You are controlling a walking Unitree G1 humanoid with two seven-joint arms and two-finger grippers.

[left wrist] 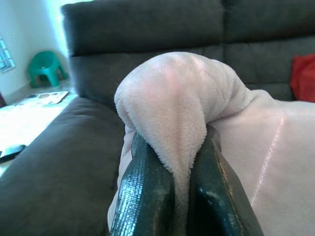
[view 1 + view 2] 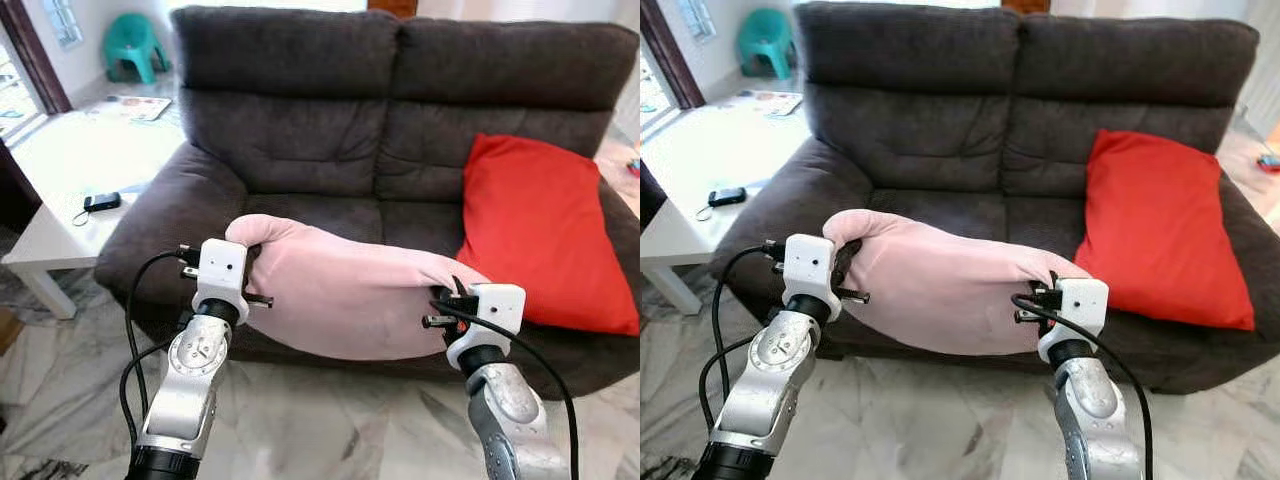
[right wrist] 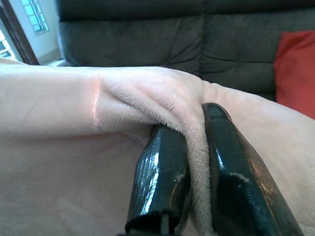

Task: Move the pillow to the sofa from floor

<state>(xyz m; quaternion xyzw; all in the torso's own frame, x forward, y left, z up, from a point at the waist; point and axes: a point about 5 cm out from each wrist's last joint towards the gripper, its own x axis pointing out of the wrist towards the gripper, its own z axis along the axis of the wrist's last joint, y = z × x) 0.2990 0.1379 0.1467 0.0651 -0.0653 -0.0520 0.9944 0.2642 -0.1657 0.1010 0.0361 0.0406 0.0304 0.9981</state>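
A pale pink plush pillow (image 2: 340,290) hangs in the air between my two arms, level with the front edge of the dark grey sofa (image 2: 300,150). My left gripper (image 2: 250,262) is shut on the pillow's left corner; in the left wrist view the fingers (image 1: 147,196) pinch a fold of the pink pillow (image 1: 172,103). My right gripper (image 2: 445,300) is shut on the right corner, where its fingers (image 3: 162,177) squeeze the pillow's (image 3: 74,123) fabric. The pillow sags in the middle, in front of the left seat cushion.
A red cushion (image 2: 545,230) leans on the sofa's right seat. A white low table (image 2: 70,190) stands to the left with a small black device (image 2: 102,201) and a magazine (image 2: 135,106) on it. A teal child's chair (image 2: 135,45) is farther back. The floor is marble tile (image 2: 320,420).
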